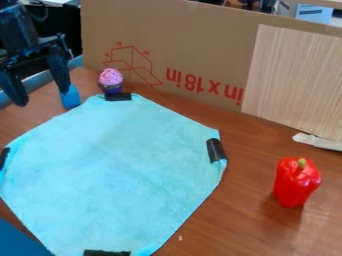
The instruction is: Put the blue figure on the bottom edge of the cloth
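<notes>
Claw is released, fingers spread, nothing gripped that I can see. It's at upper left. Target is the blue figure, small and blocky, on the worktop just off the cloth's upper-left edge, partly hidden behind the nearer-centre finger. Can't tell the height gap from this angle.

Step in hand, my read: line up and grasp. Shift so the figure sits midway between the fingers, then lower straight down. Coming in off-centre, that finger could land on top of it or tip it. Mind the cupcake toy beside it and the cardboard behind. Grip low but off the cloth, else it may ruck up. Squeeze square on the flat sides, lift well above the fabric, carry to the bottom edge by the black tape strip. Lower gently, release upright. Placement is all to do.
</notes>
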Controlling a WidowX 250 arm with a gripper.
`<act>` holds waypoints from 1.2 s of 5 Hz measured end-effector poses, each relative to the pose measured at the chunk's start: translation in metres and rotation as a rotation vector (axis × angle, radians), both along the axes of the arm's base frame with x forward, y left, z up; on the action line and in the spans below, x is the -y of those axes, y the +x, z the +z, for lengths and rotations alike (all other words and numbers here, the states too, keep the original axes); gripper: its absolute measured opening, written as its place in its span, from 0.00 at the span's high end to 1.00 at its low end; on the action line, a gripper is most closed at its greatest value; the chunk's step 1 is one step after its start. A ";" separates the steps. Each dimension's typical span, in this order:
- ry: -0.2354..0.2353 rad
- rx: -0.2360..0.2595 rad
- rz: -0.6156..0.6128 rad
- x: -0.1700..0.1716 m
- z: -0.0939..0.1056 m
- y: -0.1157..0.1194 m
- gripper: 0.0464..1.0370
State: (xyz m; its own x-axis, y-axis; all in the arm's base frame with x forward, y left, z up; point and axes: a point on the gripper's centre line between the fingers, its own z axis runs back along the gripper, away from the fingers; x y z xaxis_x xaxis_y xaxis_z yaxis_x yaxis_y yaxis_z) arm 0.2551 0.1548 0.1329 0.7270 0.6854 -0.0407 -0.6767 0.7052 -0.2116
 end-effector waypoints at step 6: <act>0.269 0.227 0.119 -0.044 -0.045 0.053 0.04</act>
